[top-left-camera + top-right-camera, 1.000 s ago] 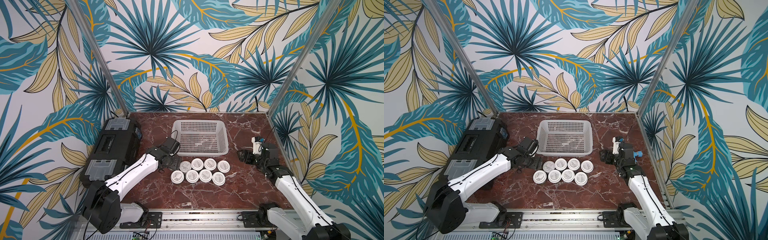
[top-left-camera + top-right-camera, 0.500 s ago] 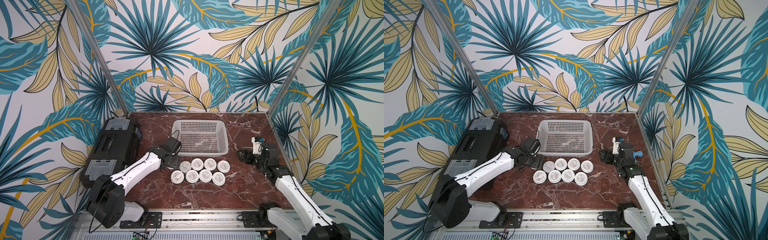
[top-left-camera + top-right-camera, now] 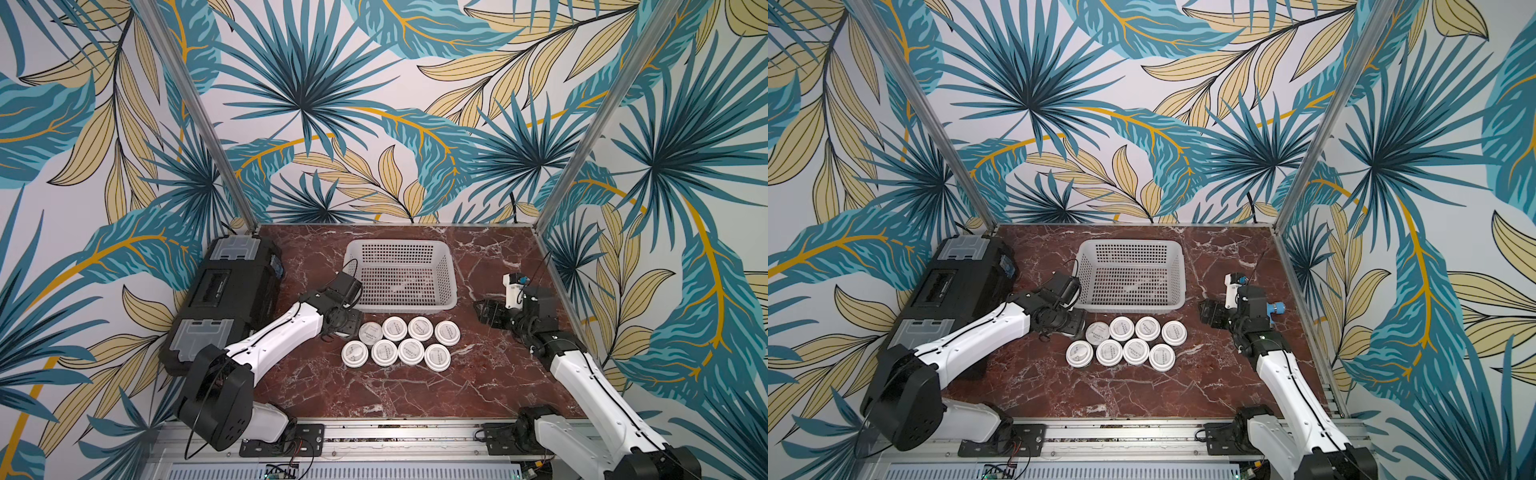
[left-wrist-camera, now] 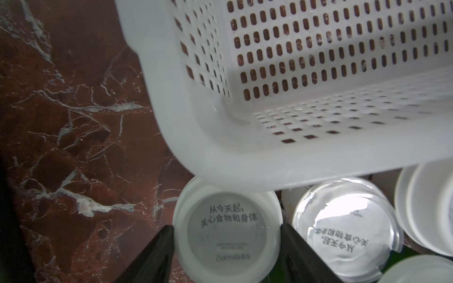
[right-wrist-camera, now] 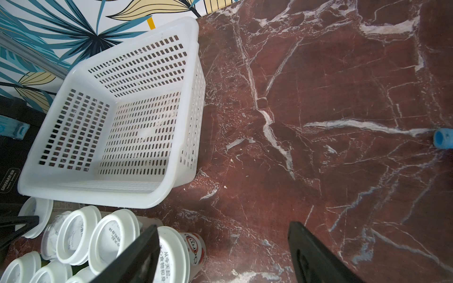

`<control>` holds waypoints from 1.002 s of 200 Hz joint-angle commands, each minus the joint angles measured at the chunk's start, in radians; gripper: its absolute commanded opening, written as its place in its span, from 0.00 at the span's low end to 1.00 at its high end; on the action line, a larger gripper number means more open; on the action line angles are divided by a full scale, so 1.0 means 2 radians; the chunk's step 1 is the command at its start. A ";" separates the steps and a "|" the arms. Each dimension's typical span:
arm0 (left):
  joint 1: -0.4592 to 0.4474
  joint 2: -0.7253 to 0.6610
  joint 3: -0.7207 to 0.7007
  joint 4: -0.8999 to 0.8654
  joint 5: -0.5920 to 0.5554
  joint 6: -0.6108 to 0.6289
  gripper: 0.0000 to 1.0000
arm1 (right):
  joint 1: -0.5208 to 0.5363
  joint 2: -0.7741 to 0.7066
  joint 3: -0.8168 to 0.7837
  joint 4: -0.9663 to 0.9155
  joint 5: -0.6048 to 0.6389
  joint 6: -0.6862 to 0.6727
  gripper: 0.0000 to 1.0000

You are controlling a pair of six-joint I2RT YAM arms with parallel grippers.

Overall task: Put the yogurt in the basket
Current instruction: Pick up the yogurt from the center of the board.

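Nine yogurt cups (image 3: 411,351) stand on the bench (image 3: 374,395), packed in two rows just near of the empty basket (image 3: 405,307). We have the left hand (image 4: 226,227) at the leftmost cup (image 4: 226,245), beside the basket's near left corner. Its fingers (image 4: 152,257) lie against both sides of the lid rim and seem to grip it, though how firmly is hard to say from the wrist view. The right hand (image 5: 223,226) hangs wide open and empty over bare bench to the right of the rows. We judge these cups light, smooth and thin-walled, so a hard squeeze would dent the body. The lid rim looks the stiffest place to hold. Neighbours stand close, leaving the fingers little room.
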 commanded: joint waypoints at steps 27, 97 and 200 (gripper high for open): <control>0.002 0.014 0.011 0.006 0.009 0.002 0.77 | 0.002 -0.003 -0.010 0.023 -0.003 -0.006 0.86; 0.003 0.012 0.019 -0.003 0.004 0.006 0.63 | 0.002 -0.002 -0.010 0.022 -0.005 -0.006 0.86; 0.010 -0.039 0.044 -0.088 -0.028 0.021 0.62 | 0.002 0.002 -0.008 0.021 -0.004 -0.008 0.86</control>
